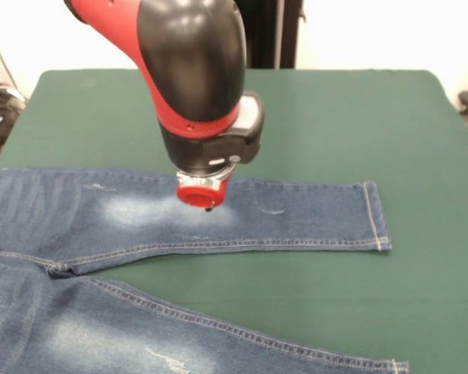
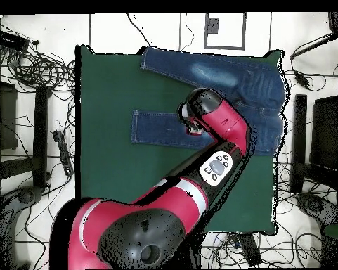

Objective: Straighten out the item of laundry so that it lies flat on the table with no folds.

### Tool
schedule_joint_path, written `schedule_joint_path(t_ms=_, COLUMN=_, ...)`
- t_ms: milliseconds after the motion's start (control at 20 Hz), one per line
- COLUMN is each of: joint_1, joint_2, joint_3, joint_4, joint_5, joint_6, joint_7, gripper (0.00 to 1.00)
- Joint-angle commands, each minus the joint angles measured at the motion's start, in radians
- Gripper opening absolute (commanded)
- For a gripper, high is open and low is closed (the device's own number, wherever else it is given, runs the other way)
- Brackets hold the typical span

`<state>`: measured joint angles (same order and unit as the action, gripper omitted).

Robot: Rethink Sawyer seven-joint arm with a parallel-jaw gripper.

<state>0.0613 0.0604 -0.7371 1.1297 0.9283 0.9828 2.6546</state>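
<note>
Reaching down vertically, arm sets gripper (image 1: pixel 208 204) on or just above jeans (image 1: pixel 296 218) leg's faded patch; finger state cannot be told. Jeans spread on desk (image 1: pixel 335 117).

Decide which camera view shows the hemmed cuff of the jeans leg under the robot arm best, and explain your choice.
The front view: the cuff lies unobstructed on the table, with its stitched hem plain to see. The overhead view shows the same cuff only as a small end of the jeans, its stitching barely visible, while the arm covers much of that leg.
</note>
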Motion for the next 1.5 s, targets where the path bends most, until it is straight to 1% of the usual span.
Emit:
schedule_joint_path(t_ms=50, joint_1=0.015, joint_2=0.087, joint_3=0.166, joint_4=-0.008, joint_5=0.023, joint_6=-0.127, joint_7=0.281, gripper=0.0)
schedule_joint_path(t_ms=200, joint_1=0.008, joint_2=0.085, joint_3=0.166, joint_4=-0.008, joint_5=0.014, joint_6=-0.118, joint_7=0.271, gripper=0.0)
schedule_joint_path(t_ms=350, joint_1=-0.006, joint_2=0.092, joint_3=0.202, joint_4=0.001, joint_5=0.03, joint_6=-0.18, joint_7=0.229, gripper=0.0)
schedule_joint_path(t_ms=500, joint_1=-0.008, joint_2=0.125, joint_3=0.214, joint_4=-0.02, joint_5=0.039, joint_6=-0.228, joint_7=0.245, gripper=0.0)
schedule_joint_path(t_ms=550, joint_1=-0.013, joint_2=0.127, joint_3=0.244, joint_4=-0.017, joint_5=0.061, joint_6=-0.254, joint_7=0.237, gripper=0.0)
schedule_joint_path(t_ms=650, joint_1=-0.009, joint_2=0.139, joint_3=0.264, joint_4=-0.027, joint_5=0.079, joint_6=-0.283, joint_7=0.248, gripper=0.0)
schedule_joint_path(t_ms=800, joint_1=0.013, joint_2=0.152, joint_3=0.262, joint_4=-0.049, joint_5=0.099, joint_6=-0.284, joint_7=0.318, gripper=0.0)
schedule_joint_path(t_ms=1000, joint_1=0.052, joint_2=0.153, joint_3=0.26, joint_4=-0.055, joint_5=0.138, joint_6=-0.287, joint_7=0.421, gripper=0.0)
schedule_joint_path(t_ms=1050, joint_1=0.059, joint_2=0.144, joint_3=0.273, joint_4=-0.047, joint_5=0.156, joint_6=-0.287, joint_7=0.439, gripper=0.0)
schedule_joint_path(t_ms=1100, joint_1=0.066, joint_2=0.143, joint_3=0.266, joint_4=-0.049, joint_5=0.156, joint_6=-0.277, joint_7=0.459, gripper=0.0)
schedule_joint_path(t_ms=1250, joint_1=0.1, joint_2=0.164, joint_3=0.222, joint_4=-0.083, joint_5=0.153, joint_6=-0.242, joint_7=0.584, gripper=0.0)
schedule_joint_path(t_ms=1300, joint_1=0.106, joint_2=0.169, joint_3=0.211, joint_4=-0.091, joint_5=0.149, joint_6=-0.234, joint_7=0.609, gripper=0.0)
schedule_joint_path(t_ms=1350, joint_1=0.11, joint_2=0.159, joint_3=0.234, joint_4=-0.08, joint_5=0.171, joint_6=-0.251, joint_7=0.626, gripper=0.0)
schedule_joint_path(t_ms=1500, joint_1=0.118, joint_2=0.149, joint_3=0.256, joint_4=-0.077, joint_5=0.185, joint_6=-0.272, joint_7=0.659, gripper=0.0)
